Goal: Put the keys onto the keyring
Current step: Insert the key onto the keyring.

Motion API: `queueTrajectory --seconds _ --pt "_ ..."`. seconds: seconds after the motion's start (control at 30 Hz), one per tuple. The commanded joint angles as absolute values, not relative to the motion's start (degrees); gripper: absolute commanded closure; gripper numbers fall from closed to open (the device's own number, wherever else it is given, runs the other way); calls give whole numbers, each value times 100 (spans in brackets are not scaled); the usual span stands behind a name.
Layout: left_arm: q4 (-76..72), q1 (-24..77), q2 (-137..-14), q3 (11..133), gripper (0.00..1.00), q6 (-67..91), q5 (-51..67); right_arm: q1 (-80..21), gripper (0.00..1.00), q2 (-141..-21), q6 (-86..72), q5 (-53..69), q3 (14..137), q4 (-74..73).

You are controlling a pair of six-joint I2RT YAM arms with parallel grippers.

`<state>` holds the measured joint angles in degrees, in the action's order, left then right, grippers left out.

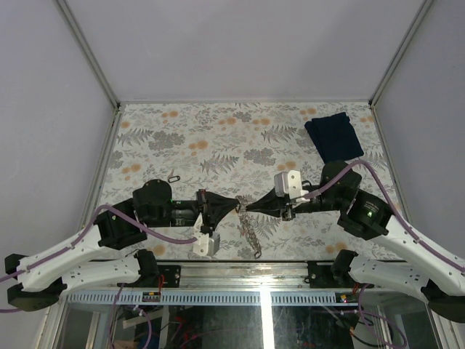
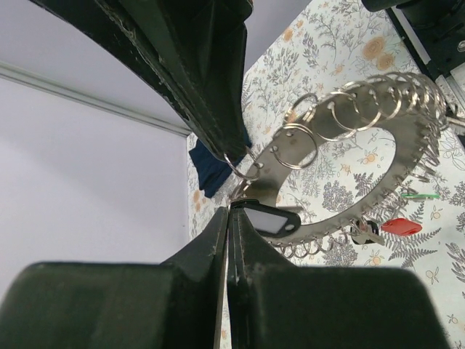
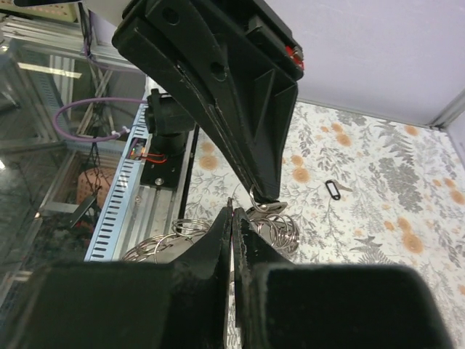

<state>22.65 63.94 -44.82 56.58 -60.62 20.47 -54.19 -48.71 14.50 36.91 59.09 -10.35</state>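
Note:
The keyring (image 1: 251,231), a silvery chain of split rings, hangs between my two grippers and trails toward the table's near edge. In the left wrist view its metal band (image 2: 280,182) curves round with a red tag (image 2: 401,226), a green tag (image 2: 420,195) and a small dark key (image 2: 363,233) on it. My left gripper (image 1: 237,206) (image 2: 231,211) is shut, with a black-headed key (image 2: 269,218) at its tips. My right gripper (image 1: 248,209) (image 3: 232,211) is shut on a thin split ring (image 2: 236,167) of the keyring (image 3: 280,229). The two tips almost touch. Another black-headed key (image 1: 174,177) (image 3: 332,190) lies on the table to the left.
A dark blue folded cloth (image 1: 334,137) (image 2: 211,167) lies at the back right. The flowered table is walled in by pale panels at the left, back and right. A metal rail (image 3: 120,196) with cabling runs along the near edge.

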Motion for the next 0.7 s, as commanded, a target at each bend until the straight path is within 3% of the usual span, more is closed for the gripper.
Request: queueTrajectory --seconds 0.0,0.67 --pt "1880 6409 -4506 5664 100 -6178 2039 -5402 100 -5018 1321 4153 6298 -751" --pt "2039 6410 -4543 5786 100 -6242 2342 -5397 100 -5134 1287 3402 6352 -890"
